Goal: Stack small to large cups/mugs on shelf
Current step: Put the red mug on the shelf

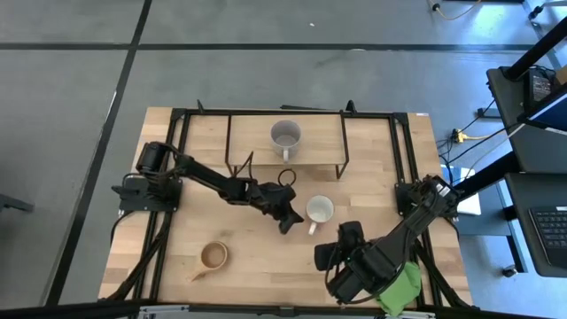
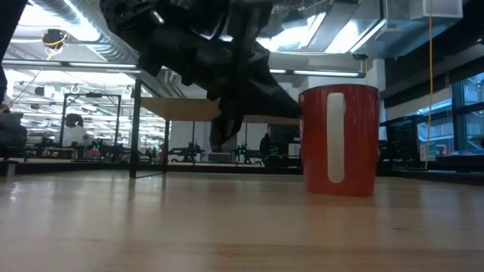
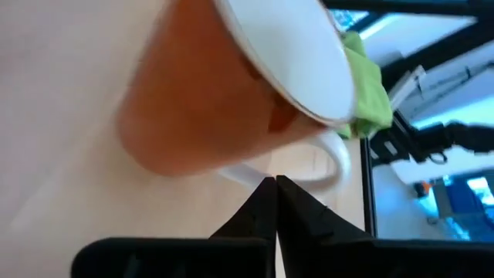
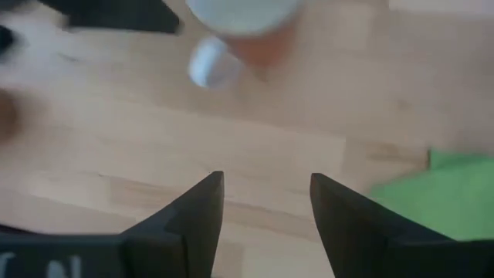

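The red mug [image 1: 319, 210] with its cream inside stands upright on the table, its handle [image 2: 335, 136] toward the near edge. My left gripper [image 1: 287, 225] is shut and slants down just left of that handle; the low view shows no gap between its fingers [image 2: 224, 134] and the mug [image 2: 339, 140]. Up close, the mug [image 3: 208, 100] fills the left wrist view. My right gripper [image 4: 266, 193] hangs open above bare table near the mug, pointing down. The grey mug [image 1: 285, 135] stands on the shelf [image 1: 323, 146]. The small wooden cup [image 1: 213, 256] sits near the front left.
A green cloth [image 1: 403, 288] lies at the near right corner, beside my right arm. The shelf's black legs [image 1: 239, 168] stand just beyond my left arm. Bare tabletop [image 1: 266, 266] lies between the wooden cup and my right gripper.
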Controlling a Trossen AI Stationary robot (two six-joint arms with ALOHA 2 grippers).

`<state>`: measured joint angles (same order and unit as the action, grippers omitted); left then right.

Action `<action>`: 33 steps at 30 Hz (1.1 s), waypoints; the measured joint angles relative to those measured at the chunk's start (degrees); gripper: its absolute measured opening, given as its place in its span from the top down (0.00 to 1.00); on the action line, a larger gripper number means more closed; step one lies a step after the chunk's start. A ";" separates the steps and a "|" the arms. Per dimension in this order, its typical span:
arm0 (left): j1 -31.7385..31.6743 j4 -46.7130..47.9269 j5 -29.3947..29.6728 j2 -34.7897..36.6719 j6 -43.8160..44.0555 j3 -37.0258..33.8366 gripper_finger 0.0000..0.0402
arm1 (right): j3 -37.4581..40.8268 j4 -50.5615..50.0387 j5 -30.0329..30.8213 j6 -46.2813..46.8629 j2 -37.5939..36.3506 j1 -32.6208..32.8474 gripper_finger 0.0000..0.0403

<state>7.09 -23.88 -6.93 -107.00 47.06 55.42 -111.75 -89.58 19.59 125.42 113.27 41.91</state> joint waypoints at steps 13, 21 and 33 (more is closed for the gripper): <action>-0.96 -0.76 -6.13 0.02 -2.47 0.00 1.00 | 3.45 -0.65 -1.43 0.99 0.02 -2.45 0.52; -1.73 13.65 1.77 3.64 -6.44 0.02 1.00 | 11.80 0.91 -1.28 0.98 -3.30 -8.21 0.57; -0.81 40.94 22.96 17.09 -12.89 0.04 1.00 | 20.36 11.07 5.61 0.56 -12.35 -9.62 0.57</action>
<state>6.28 17.06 16.03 -89.91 34.17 55.46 -91.39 -78.51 25.20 125.98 100.92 32.29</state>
